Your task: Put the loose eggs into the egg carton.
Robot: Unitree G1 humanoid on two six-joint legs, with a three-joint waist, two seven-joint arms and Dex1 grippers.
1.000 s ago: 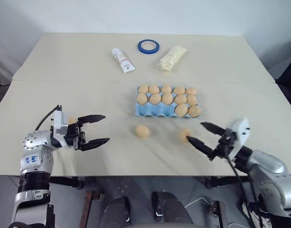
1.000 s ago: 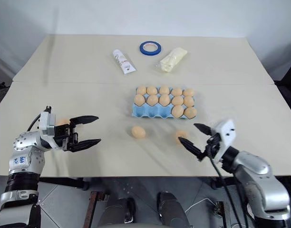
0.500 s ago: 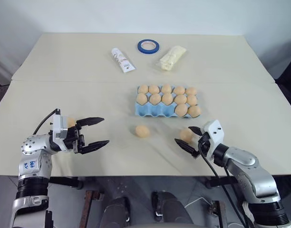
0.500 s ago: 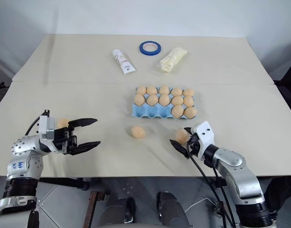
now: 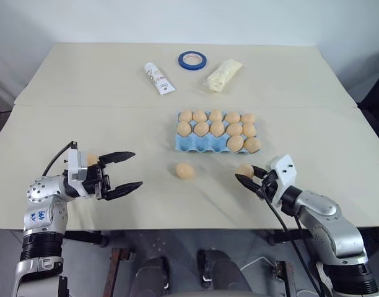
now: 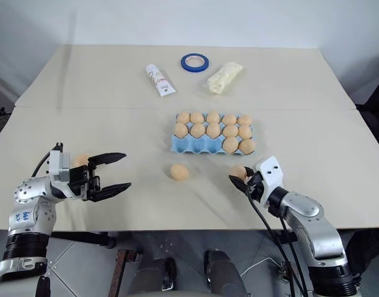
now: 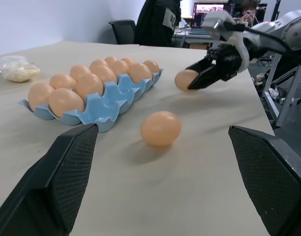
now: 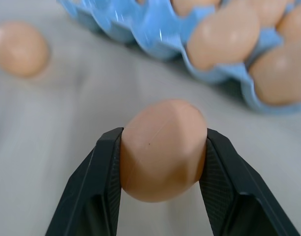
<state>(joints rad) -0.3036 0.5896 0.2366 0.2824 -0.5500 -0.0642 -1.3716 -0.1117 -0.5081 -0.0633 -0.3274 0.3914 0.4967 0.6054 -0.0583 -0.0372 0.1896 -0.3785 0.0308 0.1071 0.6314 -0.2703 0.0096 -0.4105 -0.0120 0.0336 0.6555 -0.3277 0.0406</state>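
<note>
Beside egg carton (image 5: 202, 143): right pincer (image 5: 246, 175) clamps egg (image 8: 163, 150) | left pincer (image 5: 125, 171) wide, empty | loose egg (image 5: 185, 171) between

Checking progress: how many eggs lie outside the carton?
3: first egg held in the right gripper, near the egg carton; second egg on the table before it; third egg partly hidden behind the left gripper.

One loose egg (image 5: 185, 171) on table (image 5: 84, 124) just in front of egg carton (image 5: 199, 146); tape (image 5: 193, 60) behind.
</note>
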